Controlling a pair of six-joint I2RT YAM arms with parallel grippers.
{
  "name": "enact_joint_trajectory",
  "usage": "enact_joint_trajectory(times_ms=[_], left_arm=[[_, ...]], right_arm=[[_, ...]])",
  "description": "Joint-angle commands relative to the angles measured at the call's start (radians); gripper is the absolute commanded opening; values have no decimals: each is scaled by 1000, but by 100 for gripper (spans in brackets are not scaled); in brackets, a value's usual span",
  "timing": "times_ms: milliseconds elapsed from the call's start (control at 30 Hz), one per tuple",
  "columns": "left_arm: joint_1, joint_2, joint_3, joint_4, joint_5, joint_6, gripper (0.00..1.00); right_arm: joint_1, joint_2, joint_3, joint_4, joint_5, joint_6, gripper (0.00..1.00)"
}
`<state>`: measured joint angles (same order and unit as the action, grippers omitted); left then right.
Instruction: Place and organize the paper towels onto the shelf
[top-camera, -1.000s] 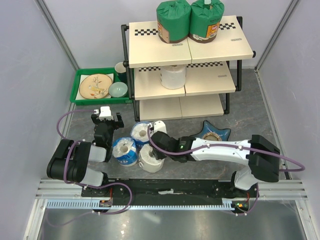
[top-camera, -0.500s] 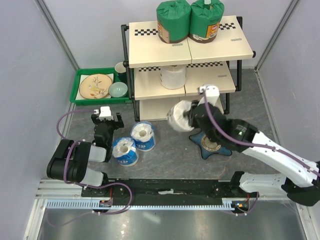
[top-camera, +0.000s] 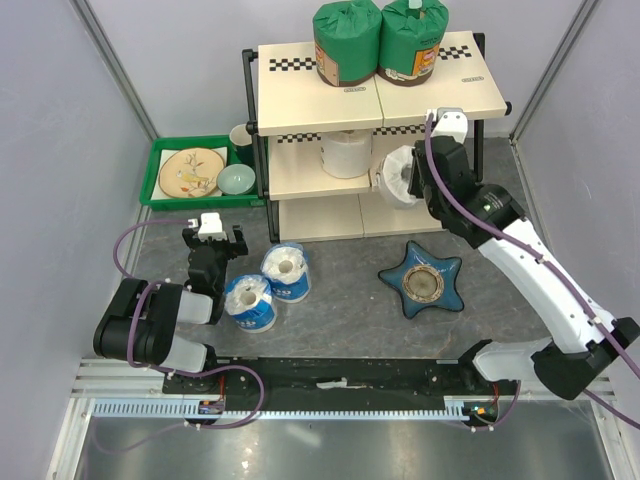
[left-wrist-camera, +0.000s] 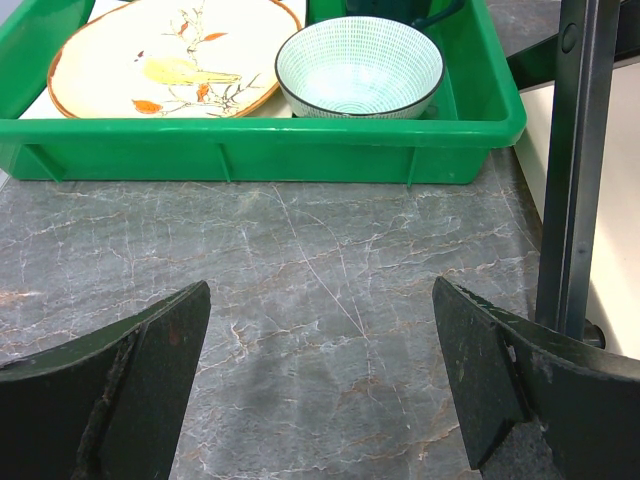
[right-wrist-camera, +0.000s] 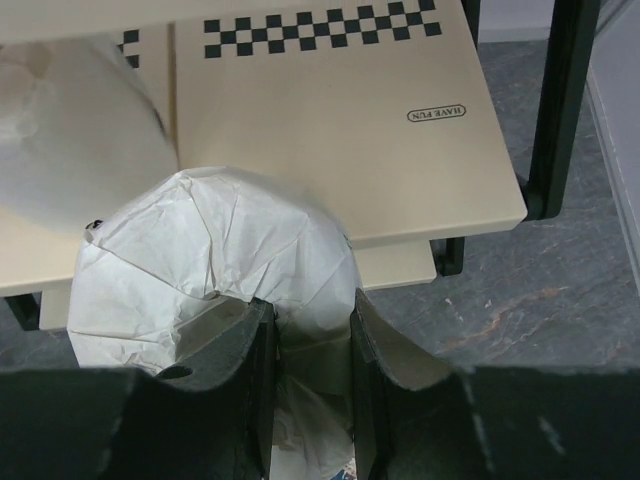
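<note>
- Right gripper (right-wrist-camera: 308, 325) is clenched on a plain white paper towel roll (top-camera: 396, 178), held at the right board of the shelf's middle tier. I can't tell whether it touches the board.
- Left gripper (left-wrist-camera: 320, 330) is released, jaws wide, low over the table (left-wrist-camera: 300, 260) in front of the tray.
- Shelf (top-camera: 290, 100): oval label (right-wrist-camera: 436, 114) on the middle board reads "HAVE FUN", upside down in the right wrist view.
- Top tier: two green-wrapped rolls (top-camera: 346, 42) side by side, label text too small to read.
- Middle tier: second white roll (top-camera: 346, 153) upright, just beside the held one.
- Green tray (left-wrist-camera: 260, 160) holds a plate (left-wrist-camera: 170, 55) with a bird-and-branch design and a teal bowl (left-wrist-camera: 358, 65).
- On the table: two blue-and-white rolls (top-camera: 287, 272) upright and touching, and a blue star dish (top-camera: 424, 281).
</note>
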<state>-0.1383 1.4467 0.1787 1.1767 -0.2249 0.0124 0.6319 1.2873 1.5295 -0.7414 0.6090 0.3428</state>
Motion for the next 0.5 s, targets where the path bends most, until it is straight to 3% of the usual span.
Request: enact_joint_trajectory(times_ms=[0,467], left_arm=[[6,1,15,44,2,9,99],[6,1,15,44,2,11,99]], right_arm=[[-63,10,66,94,-55,-41,26],[-175,76,116,200,-187,-28,25]])
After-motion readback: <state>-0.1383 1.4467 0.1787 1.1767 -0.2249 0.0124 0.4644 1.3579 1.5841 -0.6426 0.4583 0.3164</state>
